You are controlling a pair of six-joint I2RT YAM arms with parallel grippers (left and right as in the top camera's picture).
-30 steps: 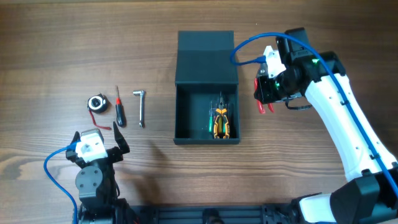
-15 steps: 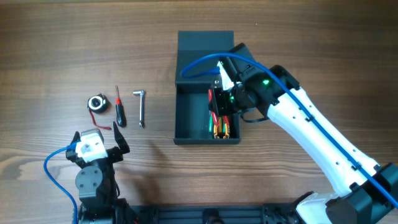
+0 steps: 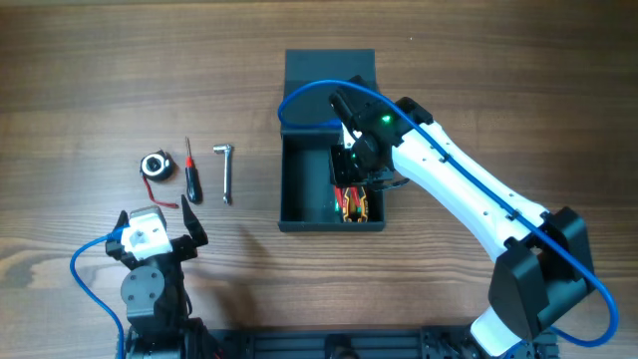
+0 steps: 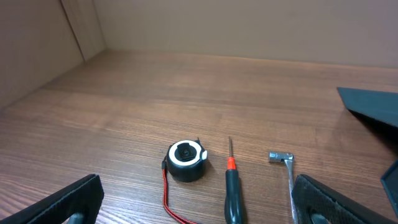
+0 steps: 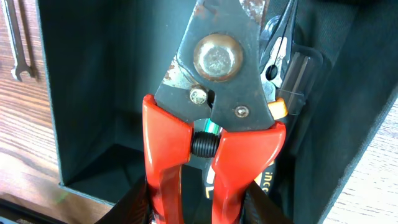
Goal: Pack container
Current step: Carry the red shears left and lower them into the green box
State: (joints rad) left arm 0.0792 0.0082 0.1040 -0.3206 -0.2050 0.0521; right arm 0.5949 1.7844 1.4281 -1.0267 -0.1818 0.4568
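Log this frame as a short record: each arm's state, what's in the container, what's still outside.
right gripper: shut on red-handled cutters, held over the open container
left gripper: open, empty
in container: pliers, near right wall
outside: tape measure, screwdriver, L-shaped wrench, on table left of container

cutters (image 5: 214, 93) cropped at both ends, container (image 4: 373, 107) cut off at right edge

I log my left gripper (image 4: 199, 186) parked at 7 o'clock, jaws wide apart. My right arm (image 3: 469, 204) reaches from 5 o'clock toward centre, right gripper (image 5: 199, 208) clamped on red-handled pliers (image 5: 211, 124).
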